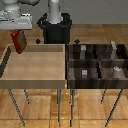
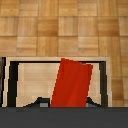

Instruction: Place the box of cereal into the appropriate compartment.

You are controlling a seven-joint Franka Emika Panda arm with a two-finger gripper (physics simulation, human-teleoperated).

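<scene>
The gripper [image 1: 19, 31] is clamped on the tilted cereal box [image 1: 19, 41], lifted above the wooden tray [image 1: 35, 77] beneath it.

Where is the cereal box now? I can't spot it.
In the exterior view, the cereal box hangs tilted from the gripper above the wooden tray's far left corner.

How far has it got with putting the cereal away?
The picking up looks done: the gripper holds the cereal box tilted in the air above the far corner of the wooden tray. In hand is the carry. Left: moving it across to the dark bin on the exterior view's right and dropping it into the cell with the tallest grey block.
</scene>
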